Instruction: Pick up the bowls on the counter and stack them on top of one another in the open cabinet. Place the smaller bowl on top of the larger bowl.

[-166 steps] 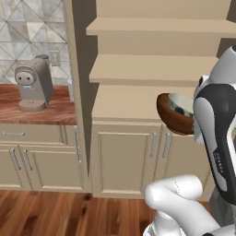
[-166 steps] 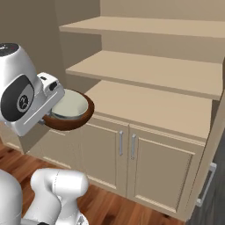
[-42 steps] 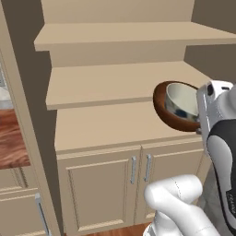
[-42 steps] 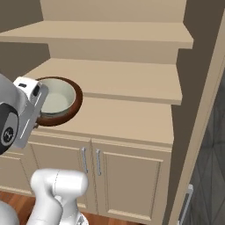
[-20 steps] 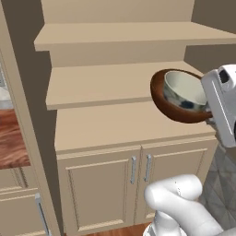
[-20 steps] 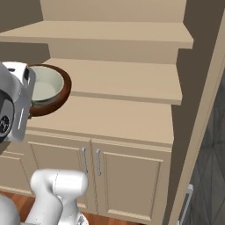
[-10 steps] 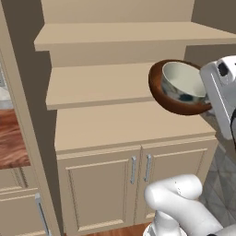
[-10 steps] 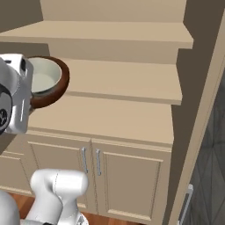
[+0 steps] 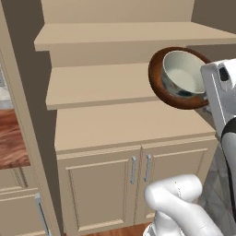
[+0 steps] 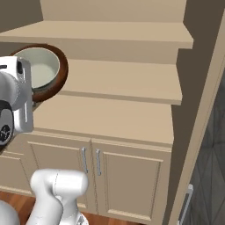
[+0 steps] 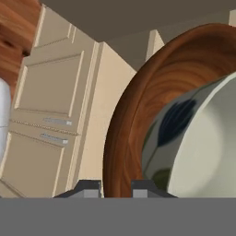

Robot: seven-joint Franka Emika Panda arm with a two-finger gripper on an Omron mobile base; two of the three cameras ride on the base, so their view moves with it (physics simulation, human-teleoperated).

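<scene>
You are holding both bowls at once: the pincer [image 11: 116, 186] is clamping its two tips on the thick rim of the brown bowl [image 9: 162, 80], and the pale bowl [image 9: 183, 76] is sitting nested inside it, so the stacking itself looks done and only the placing remains. The pair is hanging in the air, tilted so the mouths are facing up at a slant. What your coming move turns on is this: the cabinet [image 9: 120, 124] is lying beyond and below the pincer, with its lowest, deepest shelf [image 10: 105, 118] under the bowls and the next shelf up roughly level with them. You will likely need to bring the brown bowl's base down and level it before letting go, or the pale bowl may slide out. The hand view is showing you the grip itself, tips on either side of the brown rim, and the dark bluish marks on the outside of the pale bowl. The base views are hiding the tips behind the hand, but are showing how the bowls are sitting against the shelves.
</scene>
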